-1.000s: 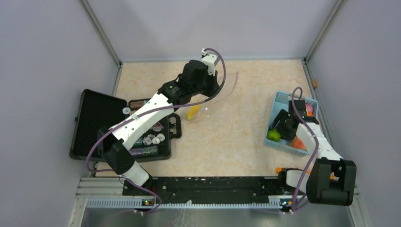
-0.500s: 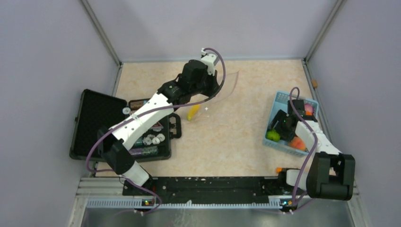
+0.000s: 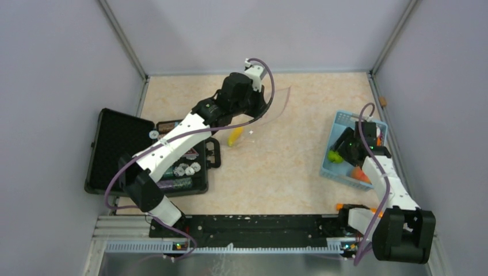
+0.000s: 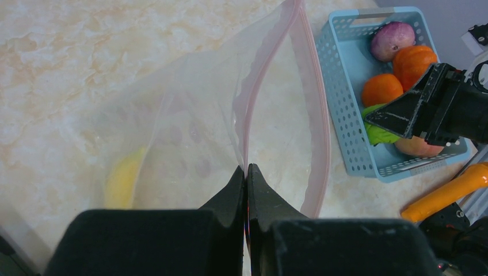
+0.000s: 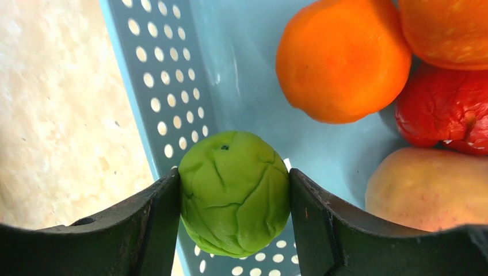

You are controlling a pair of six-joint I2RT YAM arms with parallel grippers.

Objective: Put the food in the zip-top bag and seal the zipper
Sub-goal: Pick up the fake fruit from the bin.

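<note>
**Two-arm bagging, seen from above and from both wrists.** My left jaws are closed on the zip-top bag (image 4: 190, 115), pinching one lip of its mouth at the zipper (image 4: 328, 132). The pink strip therefore parts into two arcs and the mouth gapes toward my right arm. The banana (image 4: 123, 183) shows yellow through the film; I judge it to be inside the bag.

My right jaws grip the green bell pepper, one finger flat on each flank, at the near wall of the light-blue basket (image 5: 172, 86). Whether the pepper is clear of the basket floor I cannot tell. The rest of the food lies in the basket beside the pepper: a purple onion, two orange (image 5: 342, 60) pieces, a red piece (image 5: 440, 109) and a peach (image 5: 429, 187). All are well apart from the bag across the table (image 4: 75, 52).

**Handling, as I judge it.** The pepper looks light and round, so it may slip from flat fingers; a hold across its widest girth, as here, suits it. The bag is thin, limp and crinkly and keeps no shape of its own. It is best held at the stiffer strip rather than by the film. The zipper's slider is not discernible in these views.
</note>
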